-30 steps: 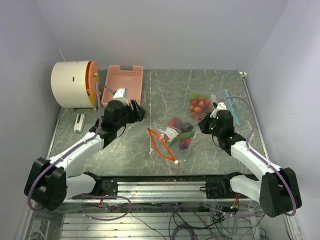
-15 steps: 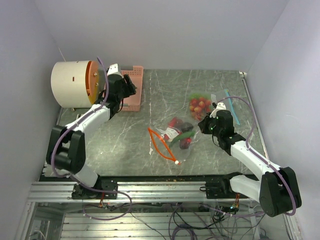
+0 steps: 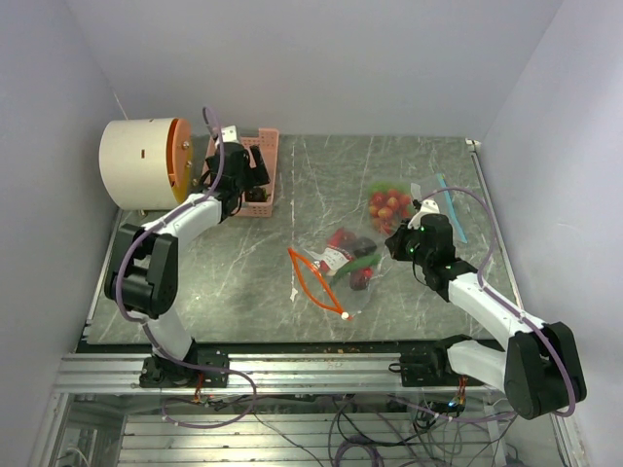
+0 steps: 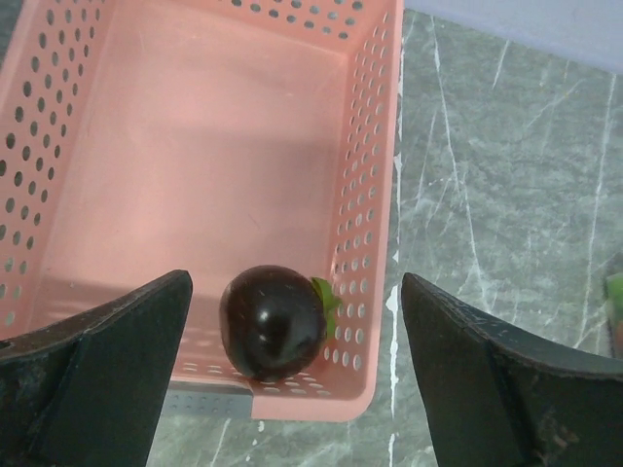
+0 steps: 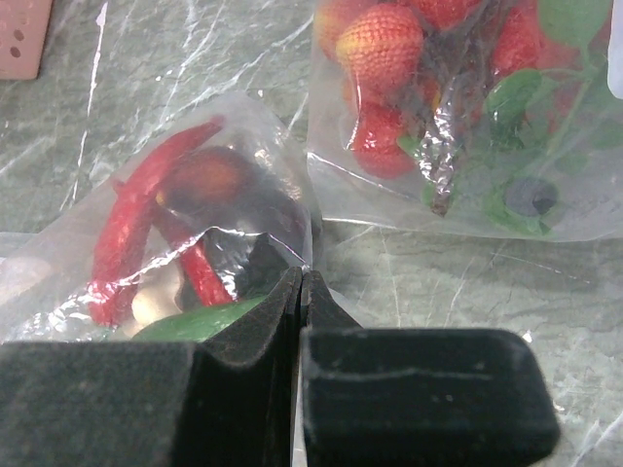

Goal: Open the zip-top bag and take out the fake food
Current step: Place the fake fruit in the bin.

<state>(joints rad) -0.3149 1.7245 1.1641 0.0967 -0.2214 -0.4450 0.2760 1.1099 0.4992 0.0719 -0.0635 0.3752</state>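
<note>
One dark purple piece lies loose in the pink basket at ten o'clock beneath our wide-open, empty left gripper; more fake food waits in the gaping zip-top bag, which our closed right gripper pinches at three o'clock.

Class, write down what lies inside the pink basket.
One dark purple toy fruit with a green leaf sits in the pink basket, by its wall. The open left gripper covers one corner.
</note>
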